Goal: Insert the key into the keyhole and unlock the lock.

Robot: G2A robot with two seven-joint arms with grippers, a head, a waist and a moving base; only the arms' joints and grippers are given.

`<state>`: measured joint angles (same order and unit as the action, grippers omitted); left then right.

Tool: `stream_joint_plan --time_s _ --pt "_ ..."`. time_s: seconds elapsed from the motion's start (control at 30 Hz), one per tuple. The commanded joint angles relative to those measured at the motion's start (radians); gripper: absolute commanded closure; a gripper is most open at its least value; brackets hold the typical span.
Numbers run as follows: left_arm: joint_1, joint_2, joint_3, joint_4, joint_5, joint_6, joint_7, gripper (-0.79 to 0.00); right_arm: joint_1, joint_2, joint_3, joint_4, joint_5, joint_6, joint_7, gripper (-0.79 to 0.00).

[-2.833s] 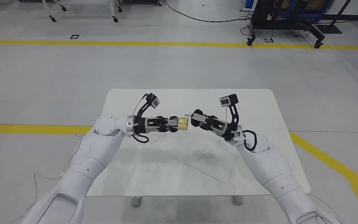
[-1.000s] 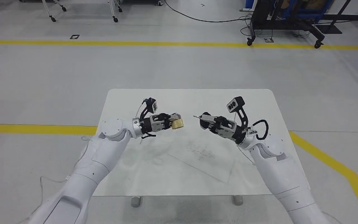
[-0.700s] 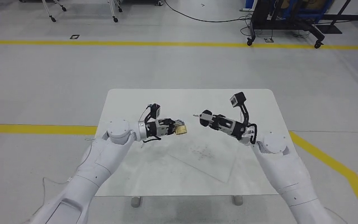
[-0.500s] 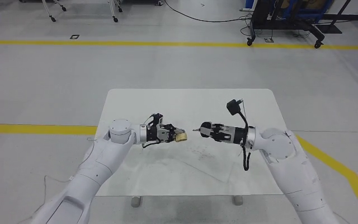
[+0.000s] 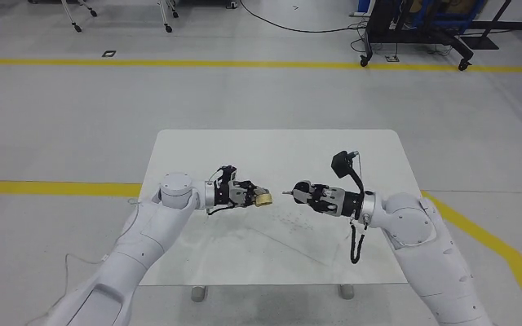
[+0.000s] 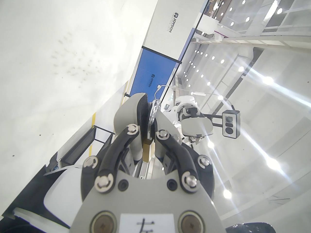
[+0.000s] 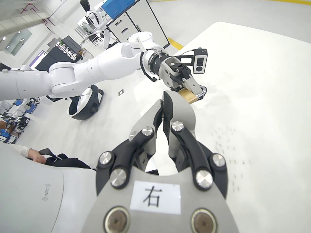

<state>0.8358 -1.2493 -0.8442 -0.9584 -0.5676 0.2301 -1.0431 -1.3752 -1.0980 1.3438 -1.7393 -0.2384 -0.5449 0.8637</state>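
Both arms have sunk lower and levelled. From above, our left gripper (image 5: 251,196) clamps the lock (image 5: 263,198), held out toward the key (image 5: 286,192) pinched in our right gripper (image 5: 294,193), with a gap between them. At the left wrist, we see the fingers tight on the lock's shackle. At the right wrist, the closed fingers aim at the lock, we judge for insertion.

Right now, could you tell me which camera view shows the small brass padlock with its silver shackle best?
The right wrist view: the brass padlock, in the left gripper, shows body and shackle clearly. The top view shows a small gold block; the left wrist view, an edge-on sliver between fingers.
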Motion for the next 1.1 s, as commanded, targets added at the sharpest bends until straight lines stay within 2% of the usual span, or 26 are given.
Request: stream_joint_plan --time_s 0.0,0.23,0.37,0.5,0.73,1.07 --pt "0.008 0.001 0.006 -0.005 0.031 0.039 0.052 0.0 0.03 -0.001 -0.029 0.003 -0.071 0.007 0.006 0.0" --pt "0.011 -0.004 0.002 -0.014 -0.007 0.134 0.046 0.0 0.059 0.007 -0.121 -0.196 -0.616 -0.113 -0.008 0.0" --pt "0.009 -0.01 0.0 0.005 -0.053 0.179 0.031 0.0 0.06 0.008 -0.176 -0.243 -0.848 -0.113 -0.045 0.0" --pt "0.009 -0.016 -0.003 0.021 -0.082 0.21 0.049 0.0 0.071 0.008 -0.203 -0.258 -0.952 -0.119 -0.096 0.0" --pt "0.005 -0.027 -0.005 0.043 -0.147 0.269 0.041 0.0 0.094 0.004 -0.311 -0.283 -1.182 -0.127 -0.091 0.0" --pt "-0.008 -0.039 0.022 0.071 -0.143 0.292 0.021 0.0 0.108 0.002 -0.371 -0.288 -1.258 -0.163 -0.077 0.0"
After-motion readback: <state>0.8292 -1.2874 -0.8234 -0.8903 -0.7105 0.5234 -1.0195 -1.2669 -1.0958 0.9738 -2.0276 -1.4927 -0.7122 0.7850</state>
